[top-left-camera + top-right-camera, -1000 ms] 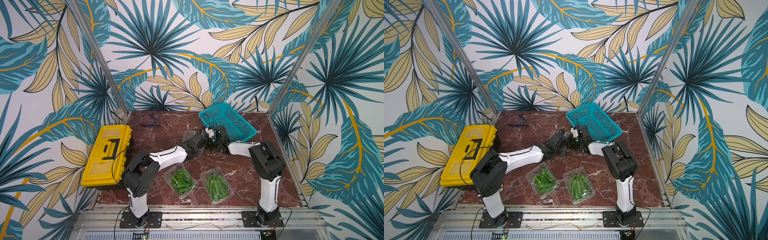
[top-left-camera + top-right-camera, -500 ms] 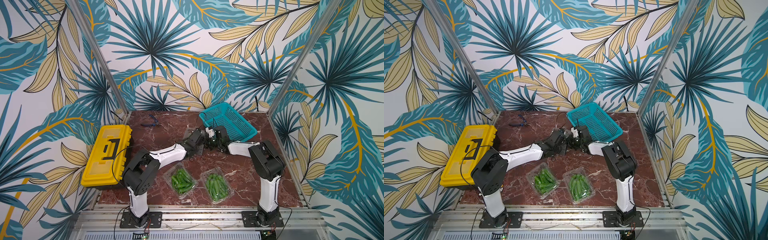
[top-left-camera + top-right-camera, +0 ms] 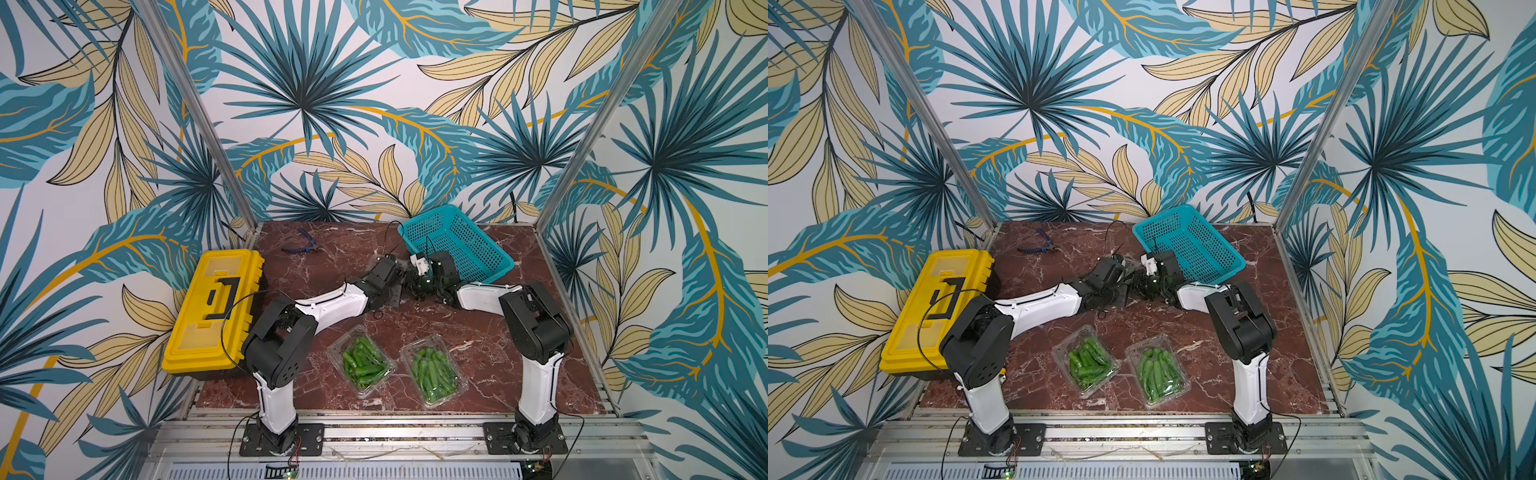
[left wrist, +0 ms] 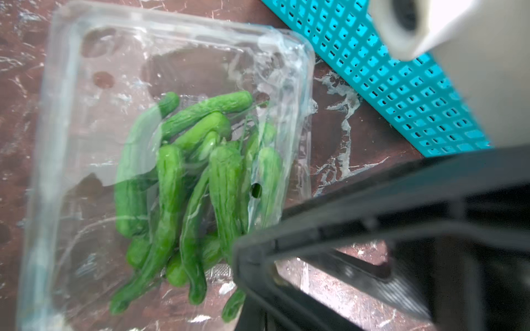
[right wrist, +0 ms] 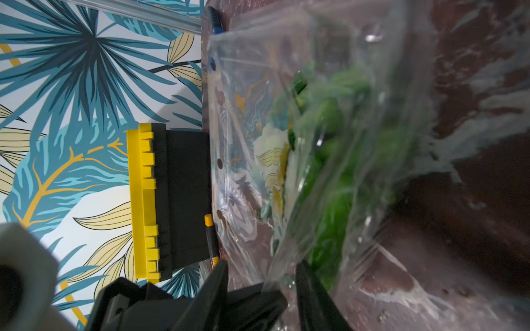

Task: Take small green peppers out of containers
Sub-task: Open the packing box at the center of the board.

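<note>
Two shut clear containers (image 3: 360, 362) (image 3: 432, 372) full of small green peppers (image 3: 1086, 361) lie at the table's front. A third container (image 4: 71, 86) lies beside the basket, mostly hidden under both grippers in both top views. It holds several peppers (image 4: 172, 172). My left gripper (image 3: 397, 277) is shut at that container's near rim, and its tips (image 4: 258, 321) are mostly hidden behind the right arm. My right gripper (image 5: 261, 266) is open. A raised clear plastic flap (image 5: 275, 275) stands between its fingers (image 5: 222, 262), with the peppers (image 5: 329, 200) behind it.
A teal perforated basket (image 3: 509, 264) stands at the back right, touching distance from both grippers. A yellow toolbox (image 3: 214, 309) lies along the left edge. Blue-handled pliers (image 3: 301, 245) lie at the back. Patterned walls close in three sides.
The left gripper closed at the third container's rim. The right gripper, shut until now, has just opened. Both arms stayed almost in place.
</note>
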Robot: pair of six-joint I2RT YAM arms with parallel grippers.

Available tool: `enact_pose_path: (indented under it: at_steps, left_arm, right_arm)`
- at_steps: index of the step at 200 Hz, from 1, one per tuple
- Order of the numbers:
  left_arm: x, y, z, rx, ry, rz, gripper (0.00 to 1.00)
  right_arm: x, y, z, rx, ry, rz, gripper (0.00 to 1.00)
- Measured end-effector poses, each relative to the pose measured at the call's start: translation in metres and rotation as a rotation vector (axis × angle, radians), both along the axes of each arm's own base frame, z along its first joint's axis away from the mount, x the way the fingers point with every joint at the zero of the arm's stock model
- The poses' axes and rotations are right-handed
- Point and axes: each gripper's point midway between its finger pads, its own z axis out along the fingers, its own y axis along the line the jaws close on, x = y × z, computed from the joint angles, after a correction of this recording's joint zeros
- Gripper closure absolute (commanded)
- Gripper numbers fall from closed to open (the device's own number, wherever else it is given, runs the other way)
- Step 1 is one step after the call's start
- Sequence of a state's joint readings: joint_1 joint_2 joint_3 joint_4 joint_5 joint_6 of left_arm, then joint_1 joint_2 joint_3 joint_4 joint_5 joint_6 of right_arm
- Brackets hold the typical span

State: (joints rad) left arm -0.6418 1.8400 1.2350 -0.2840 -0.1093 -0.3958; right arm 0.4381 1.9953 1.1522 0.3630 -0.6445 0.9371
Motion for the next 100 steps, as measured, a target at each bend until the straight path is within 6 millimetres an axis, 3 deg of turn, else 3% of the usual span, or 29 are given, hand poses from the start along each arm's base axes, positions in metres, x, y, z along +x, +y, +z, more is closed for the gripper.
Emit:
enact_pose_path:
  at_steps: [100]
  left_arm:
    - [-0.006, 0.002, 0.002, -0.013, 0.033, -0.014, 1.0]
  right_arm:
    - [-0.011, -0.014, 0.026, -0.057, -0.097, -0.006, 0.57]
